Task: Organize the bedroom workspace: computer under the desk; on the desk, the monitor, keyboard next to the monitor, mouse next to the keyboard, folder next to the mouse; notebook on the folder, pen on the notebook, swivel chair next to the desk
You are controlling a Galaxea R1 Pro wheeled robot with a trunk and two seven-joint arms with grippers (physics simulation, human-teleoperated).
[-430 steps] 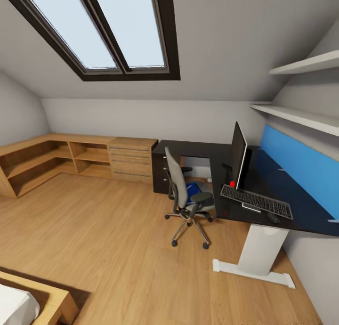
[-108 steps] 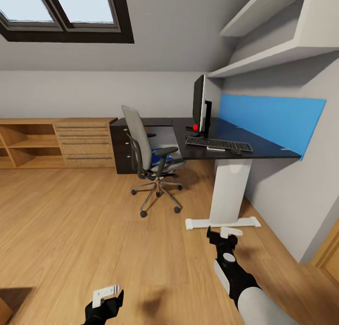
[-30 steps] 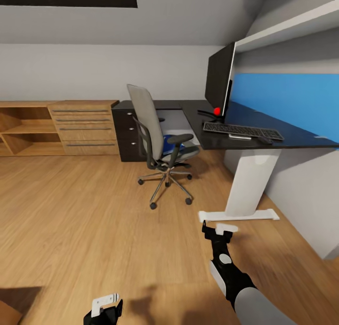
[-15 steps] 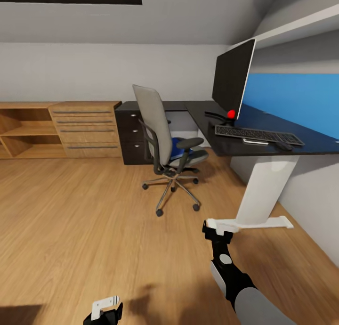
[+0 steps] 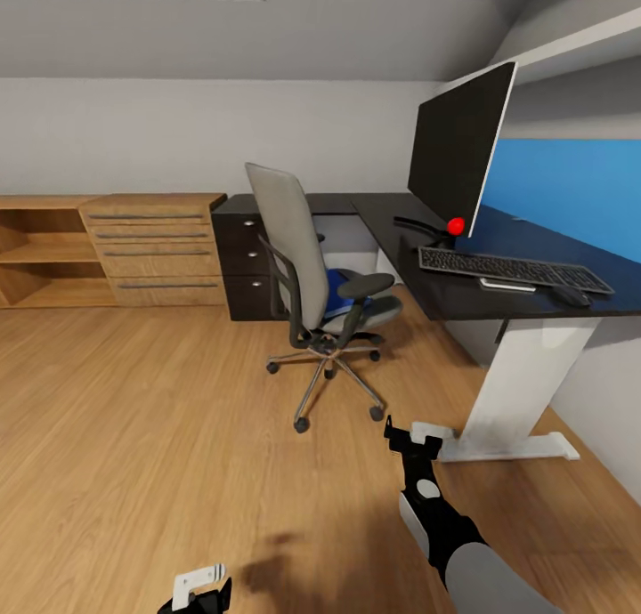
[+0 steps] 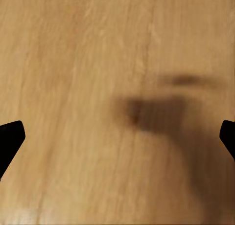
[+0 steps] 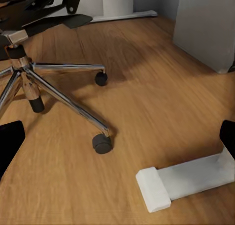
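The grey swivel chair [image 5: 289, 240] stands on the wood floor just left of the black-topped desk [image 5: 445, 302], its back turned towards me. The bright blue folder [image 5: 336, 291] lies on its seat. On the desk the monitor [image 5: 458, 147] stands upright, with the keyboard [image 5: 514, 269] in front of it and the dark mouse [image 5: 571, 295] at the keyboard's right end. A thin pale strip, apparently the pen [image 5: 507, 285], lies along the keyboard's front edge. My right gripper [image 5: 414, 438] hangs open over the floor near the desk foot. My left gripper [image 5: 198, 587] is open, low over bare floor.
Light wooden drawers and shelves [image 5: 151, 249] line the back wall, with black desk drawers [image 5: 245, 262] beside them. The chair's chrome base [image 7: 29, 73] and a caster [image 7: 102, 143] lie close to the desk's white foot [image 7: 186, 178]. Open floor [image 5: 133, 418] spreads to the left.
The whole view has drawn nearer to the chair and desk, so the camera has moved forward. Both arms hold the same pose and nothing on the desk or chair has shifted.
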